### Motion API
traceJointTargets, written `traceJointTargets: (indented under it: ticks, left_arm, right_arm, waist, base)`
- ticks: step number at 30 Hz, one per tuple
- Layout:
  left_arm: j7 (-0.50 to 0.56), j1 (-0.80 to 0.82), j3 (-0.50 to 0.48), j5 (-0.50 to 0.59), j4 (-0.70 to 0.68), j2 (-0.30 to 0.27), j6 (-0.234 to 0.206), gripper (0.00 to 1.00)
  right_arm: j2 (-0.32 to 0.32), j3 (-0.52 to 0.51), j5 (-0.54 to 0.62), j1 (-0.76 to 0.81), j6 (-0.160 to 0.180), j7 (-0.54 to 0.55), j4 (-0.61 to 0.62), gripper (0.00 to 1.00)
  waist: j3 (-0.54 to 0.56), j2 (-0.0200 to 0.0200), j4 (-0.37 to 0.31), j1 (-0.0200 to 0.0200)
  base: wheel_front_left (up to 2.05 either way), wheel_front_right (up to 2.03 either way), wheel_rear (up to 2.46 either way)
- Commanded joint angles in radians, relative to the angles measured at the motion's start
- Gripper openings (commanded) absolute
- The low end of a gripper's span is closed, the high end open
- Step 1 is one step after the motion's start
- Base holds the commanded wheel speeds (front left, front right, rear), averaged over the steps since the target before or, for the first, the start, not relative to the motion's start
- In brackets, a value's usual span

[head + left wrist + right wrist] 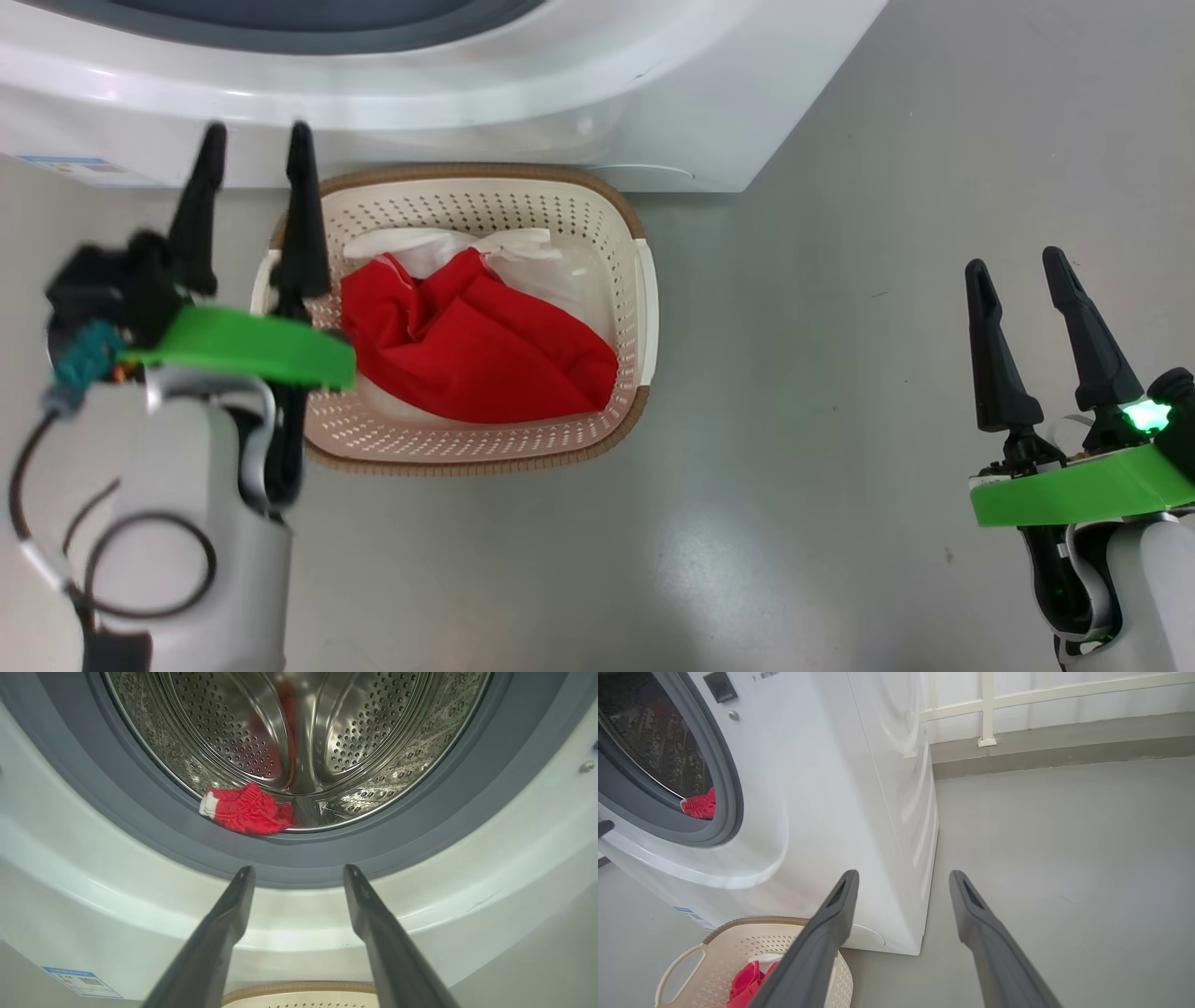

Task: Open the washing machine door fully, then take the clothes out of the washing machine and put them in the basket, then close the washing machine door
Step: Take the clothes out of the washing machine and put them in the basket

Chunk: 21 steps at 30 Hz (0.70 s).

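Nearest, the left gripper [257,135] and right gripper [1015,261] each hold their long dark fingers apart (nothing between them). Beyond, the cream perforated plastic basket [644,280] holds bunched red-and-white clothes [476,345]. Farther, a small red knit piece [247,809] lies at the front lip of the steel drum [224,732] in the big white washing machine [467,93].

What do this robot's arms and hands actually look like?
Each arm is a smooth pale forearm ending in a bright green collar. The left hand and right hand each have two long tapered black fingers. Black cables loop beside the left forearm; a green light glows on the right wrist.
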<state>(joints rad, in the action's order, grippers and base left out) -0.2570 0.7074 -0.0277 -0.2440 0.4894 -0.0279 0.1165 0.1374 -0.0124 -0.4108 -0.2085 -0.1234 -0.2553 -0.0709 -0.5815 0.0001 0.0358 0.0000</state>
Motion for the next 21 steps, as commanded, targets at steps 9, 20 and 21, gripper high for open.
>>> traceJointTargets:
  ticks: [9, 20, 21]
  left_arm:
    - [-0.005, -0.231, -0.056, 0.010, -0.184, -0.023, 0.005, 1.00]
    - [-0.005, -0.372, -0.026, -0.047, -0.319, -0.022, -0.050, 1.00]
    - [-0.005, -0.376, -0.023, -0.050, -0.324, -0.022, -0.053, 1.00]
  right_arm:
    - [0.008, 0.011, 0.005, 0.030, -0.007, -0.006, 0.026, 1.00]
    - [0.005, 0.009, 0.003, 0.022, -0.007, -0.006, 0.025, 1.00]
    - [0.006, 0.009, 0.003, 0.021, -0.007, -0.006, 0.024, 1.00]
  waist:
    - [0.004, -0.0001, -0.001, 0.0000]
    - [-0.004, -0.0001, -0.009, 0.0000]
    - [-0.004, -0.0001, -0.009, 0.0000]
  base:
    - [0.00, 0.00, 0.00]
    - [0.00, 0.00, 0.00]
    - [0.00, 0.00, 0.00]
